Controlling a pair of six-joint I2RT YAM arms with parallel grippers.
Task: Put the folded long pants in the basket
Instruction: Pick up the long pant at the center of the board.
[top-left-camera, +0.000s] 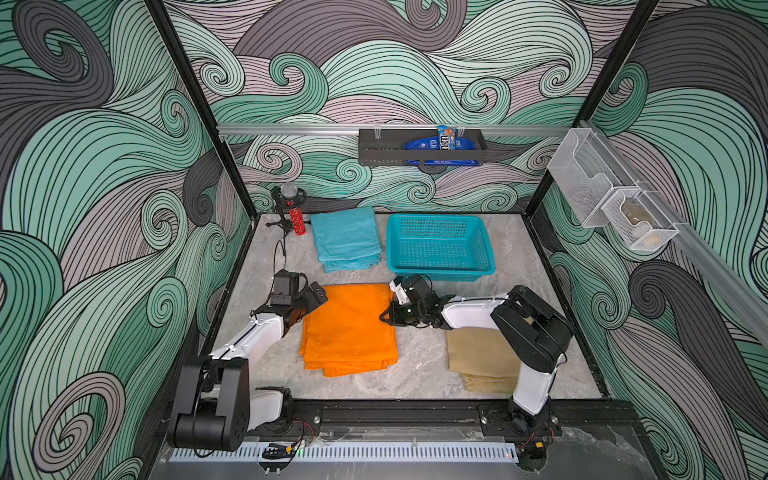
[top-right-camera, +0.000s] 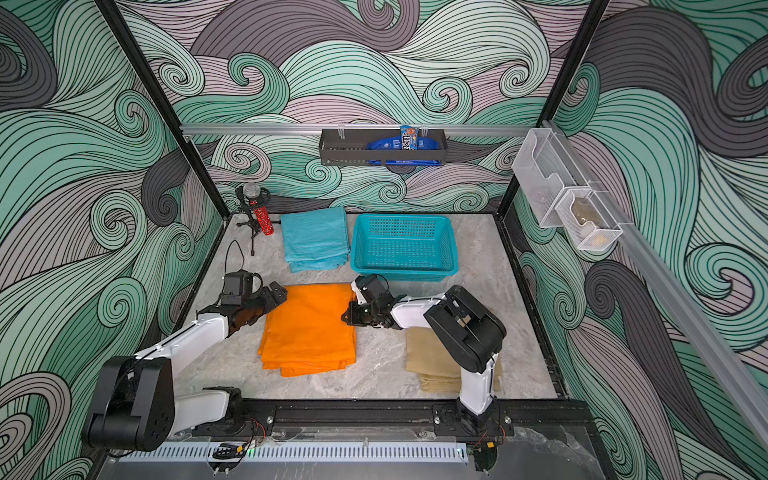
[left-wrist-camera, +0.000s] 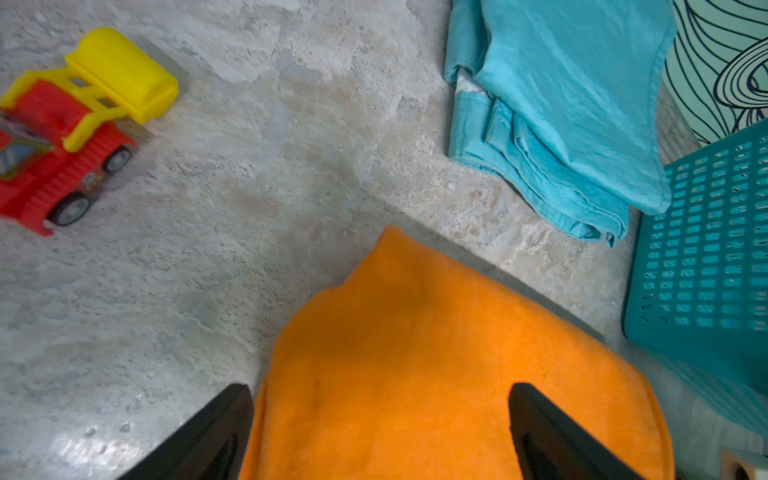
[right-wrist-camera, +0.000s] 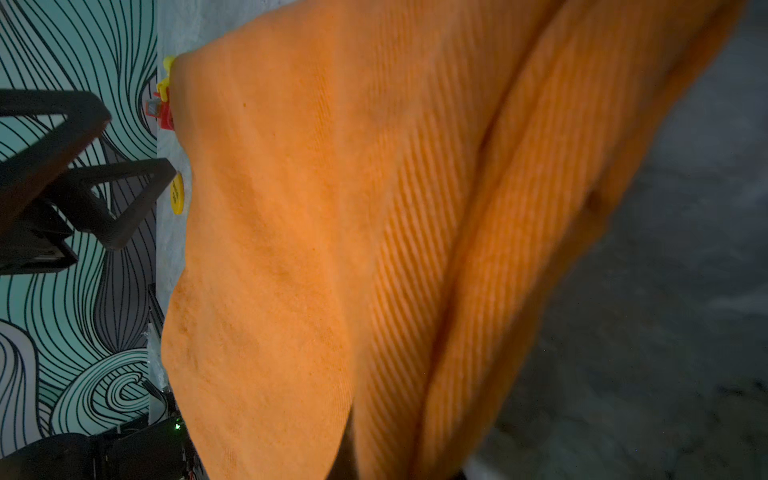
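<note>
left gripper (top-left-camera: 306, 304) stands wide astride one edge of the orange pants (top-left-camera: 349, 332), with the teal pants (top-left-camera: 345, 239) lying beyond. right gripper (top-left-camera: 386, 317) is clamped on the orange pair's other edge. basket (top-left-camera: 440, 272) looks empty and khaki pants (top-left-camera: 473, 353) lie untouched, so all three are left to place.

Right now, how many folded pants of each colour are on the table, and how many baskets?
orange folded pants: 1
teal folded pants: 1
tan folded pants: 1
turquoise basket: 1
Total: 4 things, 3 of them pants, none in the basket yet.
</note>
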